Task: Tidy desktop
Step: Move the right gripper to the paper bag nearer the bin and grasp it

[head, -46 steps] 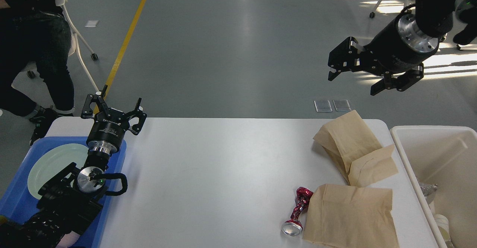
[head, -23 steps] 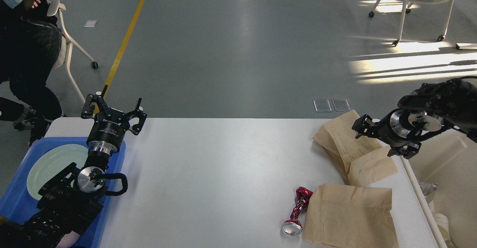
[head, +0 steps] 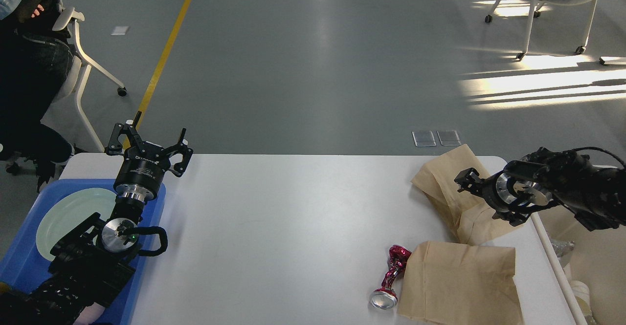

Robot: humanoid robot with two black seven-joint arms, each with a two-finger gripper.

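Observation:
The white desktop [head: 293, 217] fills the lower half of the head view. On its right side lie a crumpled brown paper bag [head: 442, 178], a second flat brown paper bag [head: 459, 281] and a crushed red can [head: 390, 278] touching that second bag's left edge. My right gripper [head: 483, 200] is open and hangs low over the first bag's right part, hiding some of it. My left gripper [head: 146, 141] is open and empty, raised at the table's far left corner above the blue tray.
A blue tray [head: 19, 266] holding a pale green plate [head: 68, 217] sits at the left edge under my left arm. A white bin [head: 594, 261] with some rubbish stands off the right edge. A seated person and chairs are beyond the table.
My right arm has swung down from high above the floor to just over the crumpled paper bag. The left arm has not moved. The person at the far left shifted.

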